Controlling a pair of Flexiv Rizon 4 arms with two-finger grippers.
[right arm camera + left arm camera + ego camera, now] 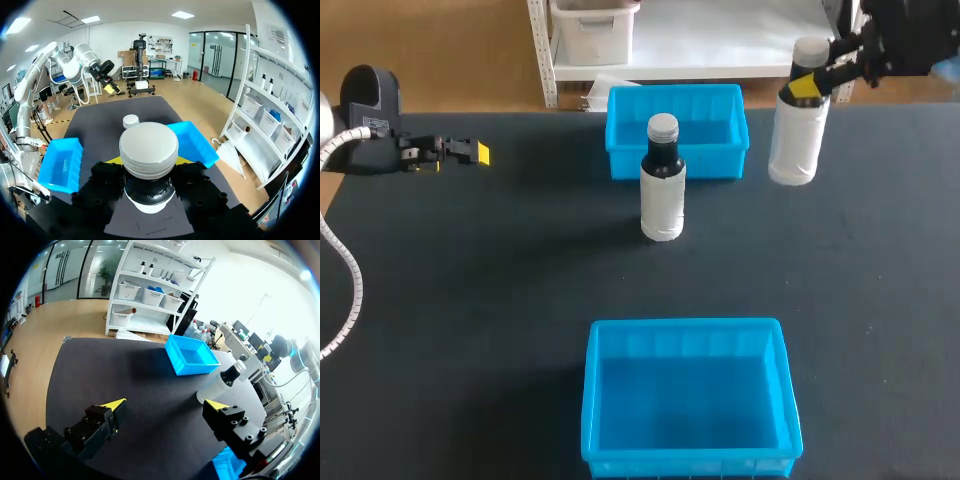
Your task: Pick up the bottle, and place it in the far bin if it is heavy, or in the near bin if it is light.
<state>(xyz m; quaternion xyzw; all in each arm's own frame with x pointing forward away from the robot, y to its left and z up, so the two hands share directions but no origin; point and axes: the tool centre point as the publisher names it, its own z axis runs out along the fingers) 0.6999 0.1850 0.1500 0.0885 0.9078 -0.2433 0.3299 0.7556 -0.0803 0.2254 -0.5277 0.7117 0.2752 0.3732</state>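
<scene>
Dark worktop runs under both my arms, with the far bin at its back edge and the near bin at the front, where the head view cuts off its front wall. A standing bottle sits upright between the bins, just before the far bin, and covers part of that bin's front wall.

My right claw grips the held bottle at the neck, beside the far bin at the worktop's far right. Only one yellow tip shows from above. From the right wrist the pale cap fills the gap between the fingers and hides most of the bottle's body, so I cannot tell whether its base clears the surface. Beyond that cap only the standing bottle's cap is visible.

My left claw hangs over the left side of the worktop, fingers spread wide with nothing between them. From the left wrist one fingertip appears just at the edge of the standing bottle's base, and only a corner of the near bin shows.
</scene>
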